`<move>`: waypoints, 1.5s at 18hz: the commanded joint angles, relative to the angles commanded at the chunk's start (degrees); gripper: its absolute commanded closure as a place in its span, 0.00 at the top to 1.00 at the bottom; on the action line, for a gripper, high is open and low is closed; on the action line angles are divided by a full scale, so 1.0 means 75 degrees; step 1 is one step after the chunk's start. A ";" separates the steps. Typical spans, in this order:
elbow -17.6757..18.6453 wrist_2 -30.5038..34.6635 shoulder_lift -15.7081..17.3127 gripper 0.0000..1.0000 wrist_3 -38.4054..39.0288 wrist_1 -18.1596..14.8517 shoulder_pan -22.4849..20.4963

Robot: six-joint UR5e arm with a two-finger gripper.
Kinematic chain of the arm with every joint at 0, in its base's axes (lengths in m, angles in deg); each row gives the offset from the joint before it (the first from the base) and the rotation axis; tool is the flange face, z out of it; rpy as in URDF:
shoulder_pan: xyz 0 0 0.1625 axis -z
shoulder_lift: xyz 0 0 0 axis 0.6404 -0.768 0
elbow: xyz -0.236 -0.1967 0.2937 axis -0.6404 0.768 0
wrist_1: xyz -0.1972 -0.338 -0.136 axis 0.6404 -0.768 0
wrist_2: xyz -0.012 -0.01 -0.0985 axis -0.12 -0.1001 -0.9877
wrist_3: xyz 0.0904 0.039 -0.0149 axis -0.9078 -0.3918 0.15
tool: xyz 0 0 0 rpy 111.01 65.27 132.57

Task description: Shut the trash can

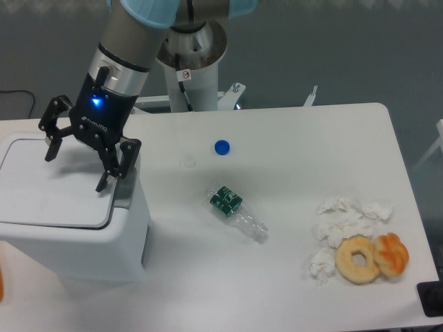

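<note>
Trash can (76, 238) sits at the lower left of the frame, on the left end of the table (291, 290). Its lid (48, 197) looks flat on the rim from this view, no dark gap showing along the near edge, so I'd call it down or very nearly seated. Can't confirm it's latched from a single top-down camera. Gripper (77, 160) is over the lid's upper right part, jaws spread wide and holding nothing; one fingertip is near the lid's top edge, the other near the grey latch tab (126, 187) on the can's right side. I can't tell if the tips are touching the lid or hanging just above it. My read: we're at the tail of the closing step, the press-down or the release right after. Next move, as I see it: if the lid isn't fully seated, a short straight-down push near the tab side, then lift clear vertically so a finger doesn't catch the lid edge and flip it back up. Watch that right finger, it's close to the tab. Rest of the table is not in play: blue bottle cap (221, 146) upper middle, crushed plastic bottle (237, 214) centre, crumpled tissues (344, 221) and two donuts (372, 257) at lower right, all well apart from the can.
</note>
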 joint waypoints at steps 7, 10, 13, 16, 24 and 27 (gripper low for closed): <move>0.0023 0.0035 -0.0035 1.00 -0.0093 0.0012 0.0012; 0.0059 0.0035 -0.0035 1.00 -0.0141 0.0012 0.0012; 0.0117 0.0047 -0.0035 1.00 -0.0141 0.0012 0.0012; 0.0129 0.0047 -0.0023 1.00 -0.0164 0.0012 0.0012; 0.0059 0.0000 0.0000 1.00 -0.0164 0.0035 -0.0035; -0.0035 0.0000 0.0082 1.00 -0.0164 0.0035 -0.0152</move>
